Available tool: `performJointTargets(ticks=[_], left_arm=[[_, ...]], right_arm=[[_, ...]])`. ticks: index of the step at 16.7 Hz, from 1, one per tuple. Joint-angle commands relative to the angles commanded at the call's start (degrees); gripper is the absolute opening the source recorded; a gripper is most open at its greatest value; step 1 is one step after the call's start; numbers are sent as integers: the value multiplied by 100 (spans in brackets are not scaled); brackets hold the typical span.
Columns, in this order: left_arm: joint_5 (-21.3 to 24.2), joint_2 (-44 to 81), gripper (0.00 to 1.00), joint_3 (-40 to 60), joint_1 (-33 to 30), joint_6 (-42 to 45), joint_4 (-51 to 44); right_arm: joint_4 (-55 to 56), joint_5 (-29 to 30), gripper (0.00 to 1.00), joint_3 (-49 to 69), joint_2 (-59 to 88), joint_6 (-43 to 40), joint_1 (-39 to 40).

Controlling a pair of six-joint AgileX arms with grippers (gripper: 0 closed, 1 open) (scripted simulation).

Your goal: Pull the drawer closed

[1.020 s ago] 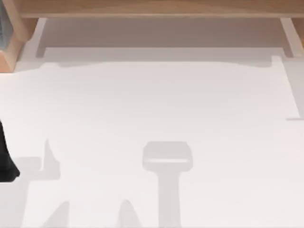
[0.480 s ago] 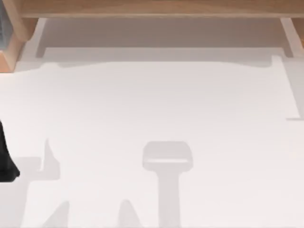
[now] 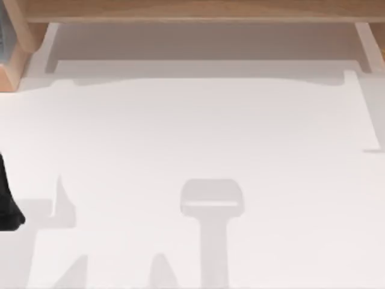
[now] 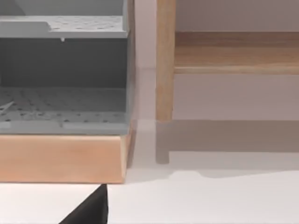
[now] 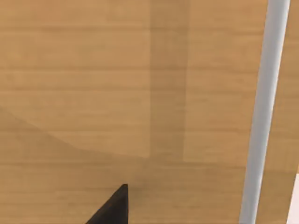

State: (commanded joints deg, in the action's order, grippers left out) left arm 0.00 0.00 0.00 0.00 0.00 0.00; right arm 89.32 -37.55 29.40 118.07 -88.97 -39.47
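The drawer [image 4: 60, 158] is a light wooden box with a grey perforated inside, sitting at the far left of the table beside a wooden leg [image 4: 164, 70]. Its corner also appears at the top view's left edge as the drawer corner [image 3: 11, 60]. A black tip of my left gripper [image 4: 88, 211] lies just in front of the wooden front, apart from it. My left arm [image 3: 7, 198] is at the table's left edge. My right gripper [image 5: 110, 207] is very close to a wooden panel [image 5: 93, 93] that carries a pale bar handle [image 5: 261, 112], beside the bar.
A long wooden frame [image 3: 192, 11] runs along the far side of the white table [image 3: 198, 132], with pale rails below it. Soft shadows of the arms fall on the table's near half.
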Motion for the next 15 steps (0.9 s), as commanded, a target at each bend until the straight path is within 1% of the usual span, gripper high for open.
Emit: performJointTargets(ticks=[9, 10, 15], left_arm=[[0, 0, 100, 0, 0, 0, 0], [0, 0, 100, 0, 0, 0, 0], [0, 0, 100, 0, 0, 0, 0]], right_arm=[[0, 0, 2, 0, 0, 0, 0], [0, 0, 0, 0, 0, 0, 0], [0, 0, 0, 0, 0, 0, 0]])
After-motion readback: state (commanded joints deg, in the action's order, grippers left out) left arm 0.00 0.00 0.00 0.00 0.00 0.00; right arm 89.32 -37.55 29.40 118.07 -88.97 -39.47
